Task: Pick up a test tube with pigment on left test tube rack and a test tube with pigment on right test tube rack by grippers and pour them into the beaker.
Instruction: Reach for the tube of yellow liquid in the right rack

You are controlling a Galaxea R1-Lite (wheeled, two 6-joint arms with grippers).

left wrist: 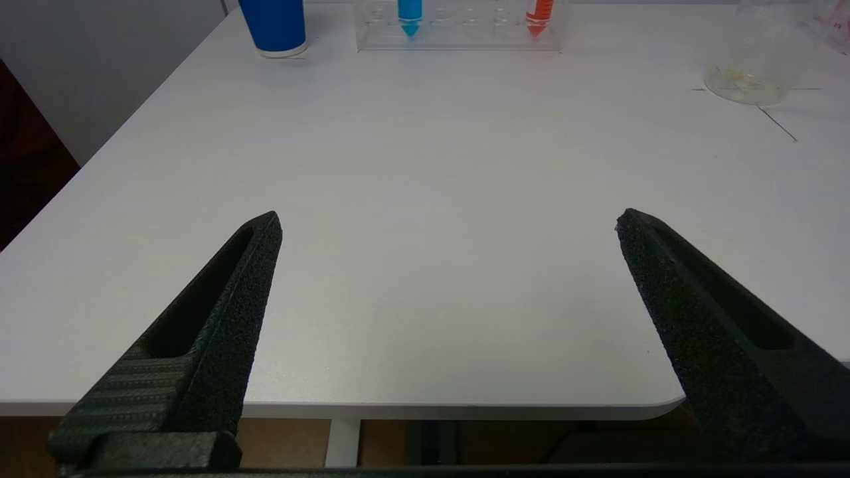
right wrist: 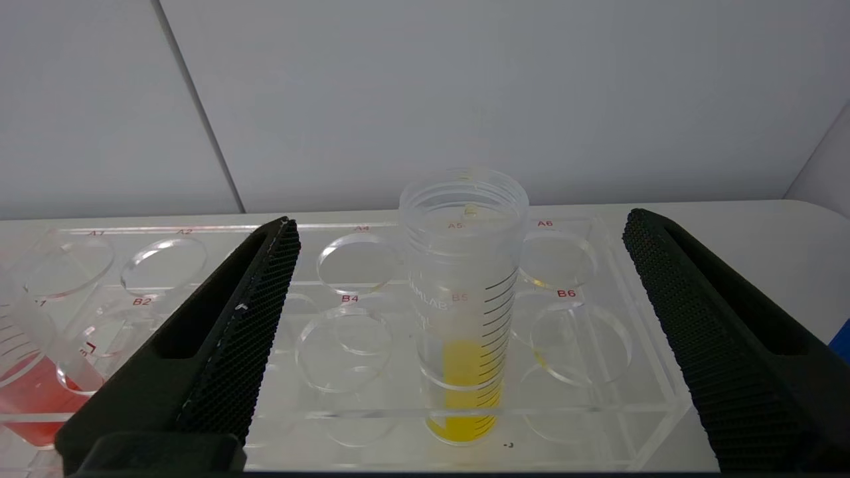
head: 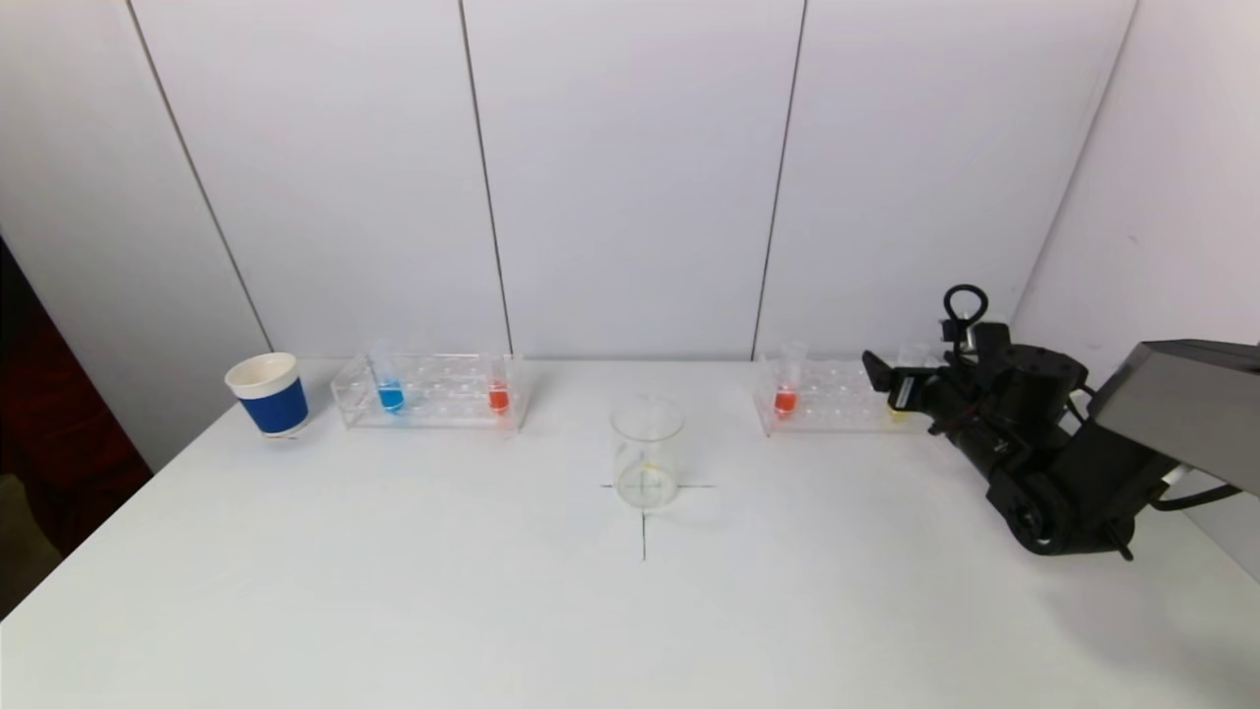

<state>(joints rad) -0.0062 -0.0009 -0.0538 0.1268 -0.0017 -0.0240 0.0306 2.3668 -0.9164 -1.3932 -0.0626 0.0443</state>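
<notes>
While the left gripper (left wrist: 448,222) waits open off the tabletop's near edge, the right gripper (right wrist: 461,229) brackets, jaws wide, the clear yellow-filled test tube (right wrist: 463,292) in the transparent right rack (right wrist: 584,392) near the far right corner; closing comes next.

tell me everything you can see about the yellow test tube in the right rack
The yellow test tube is clear plastic, uncapped, with a threaded rim, black graduation lines and faint lettering. Yellow liquid fills roughly its lower third. It stands upright in the right test tube rack, in the hole marked B5. The right gripper is open, one finger at each side, touching nothing.
</notes>
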